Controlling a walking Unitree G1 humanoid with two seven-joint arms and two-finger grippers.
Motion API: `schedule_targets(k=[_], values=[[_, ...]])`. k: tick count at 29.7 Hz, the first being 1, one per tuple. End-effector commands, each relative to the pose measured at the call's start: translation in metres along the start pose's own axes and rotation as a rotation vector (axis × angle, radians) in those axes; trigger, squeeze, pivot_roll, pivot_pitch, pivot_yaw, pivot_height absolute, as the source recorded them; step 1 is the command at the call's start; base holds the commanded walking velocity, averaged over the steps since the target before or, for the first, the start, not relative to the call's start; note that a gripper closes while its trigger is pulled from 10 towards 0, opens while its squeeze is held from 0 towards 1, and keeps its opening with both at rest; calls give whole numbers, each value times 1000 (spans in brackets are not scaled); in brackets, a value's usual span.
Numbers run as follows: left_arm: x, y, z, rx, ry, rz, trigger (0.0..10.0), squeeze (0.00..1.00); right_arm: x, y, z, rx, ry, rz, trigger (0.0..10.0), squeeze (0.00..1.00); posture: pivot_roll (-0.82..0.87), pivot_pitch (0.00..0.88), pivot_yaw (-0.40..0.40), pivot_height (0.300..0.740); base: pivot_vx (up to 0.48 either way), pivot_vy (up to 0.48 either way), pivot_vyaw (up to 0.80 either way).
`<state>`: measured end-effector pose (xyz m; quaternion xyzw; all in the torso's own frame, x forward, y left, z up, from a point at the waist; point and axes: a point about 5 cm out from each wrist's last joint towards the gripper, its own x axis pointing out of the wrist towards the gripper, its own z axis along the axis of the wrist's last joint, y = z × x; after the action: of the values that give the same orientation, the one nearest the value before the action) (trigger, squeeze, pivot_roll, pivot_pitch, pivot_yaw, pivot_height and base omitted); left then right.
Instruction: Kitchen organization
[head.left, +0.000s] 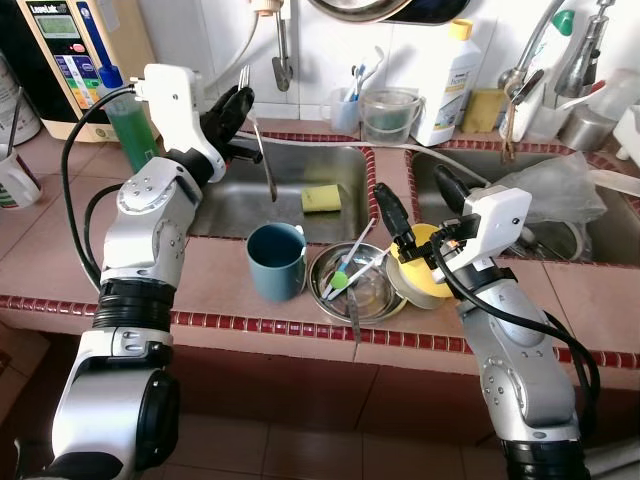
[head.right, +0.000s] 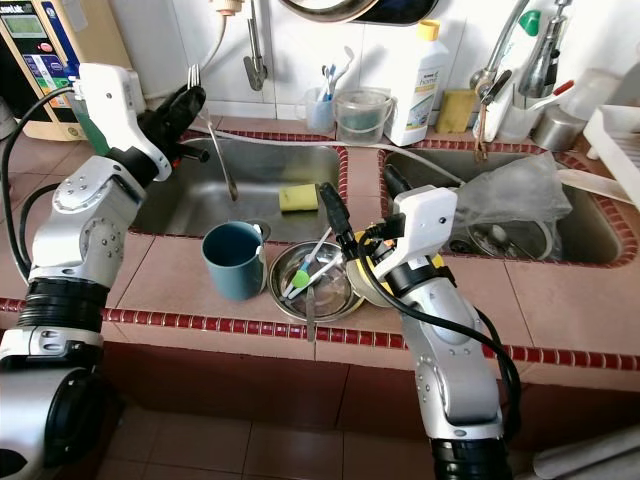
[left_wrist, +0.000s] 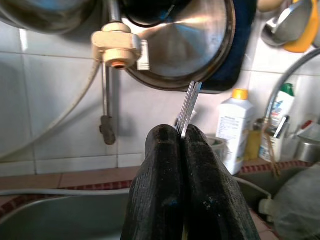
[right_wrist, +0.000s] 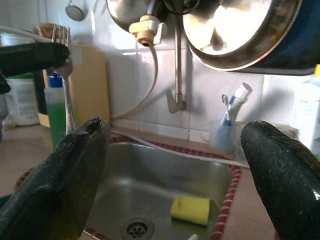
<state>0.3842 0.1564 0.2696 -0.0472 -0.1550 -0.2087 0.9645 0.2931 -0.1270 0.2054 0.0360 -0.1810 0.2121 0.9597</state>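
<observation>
My left gripper (head.left: 236, 106) is shut on a metal fork (head.left: 264, 160), which it holds over the left sink (head.left: 232, 212) with the tines up and the handle hanging down. In the left wrist view the black fingers (left_wrist: 165, 165) pinch the fork (left_wrist: 189, 105) tight. My right gripper (head.left: 421, 203) stands open and holds nothing, just above a yellow dish (head.left: 428, 283) on the tiled counter. A blue mug (head.left: 277, 260) and a steel bowl (head.left: 368, 296) holding several utensils stand beside it. In the right wrist view its fingers (right_wrist: 65, 175) stand wide apart, facing the back wall, with the fork (right_wrist: 66, 95) off to the left.
A yellow sponge (head.left: 322, 198) lies in the left sink. The right sink holds a clear plastic bag (head.left: 555, 190). Along the back wall stand a white bottle (head.left: 448, 90), a clear jug (head.left: 388, 115) and a toothbrush cup (head.left: 345, 108). A water purifier (head.left: 70, 55) stands far left.
</observation>
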Motion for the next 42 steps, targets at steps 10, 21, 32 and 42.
schedule_targets(k=[10, 21, 32, 42], values=[[3, -1, 7, 7, -21, -23, 10000, 0, 0, -2, 2, -6, 0, 3, 10000, 0, -77, 0, 36, 740, 288, 0, 0], [4, -1, 7, 4, -19, -29, 10000, 0, -1, -2, 3, -7, 0, 10, 10000, 0, -80, 0, 37, 740, 305, 0, 0], [6, -1, 6, 24, -2, -55, 10000, 0, -2, -1, 3, -3, 13, 14, 10000, 0, -81, 0, 40, 740, 162, 0, 0], [13, 0, 0, 82, 60, -108, 10000, 0, -10, 0, -5, 15, 132, -21, 10000, 0, -89, 28, 42, 740, 0, 0, 0]])
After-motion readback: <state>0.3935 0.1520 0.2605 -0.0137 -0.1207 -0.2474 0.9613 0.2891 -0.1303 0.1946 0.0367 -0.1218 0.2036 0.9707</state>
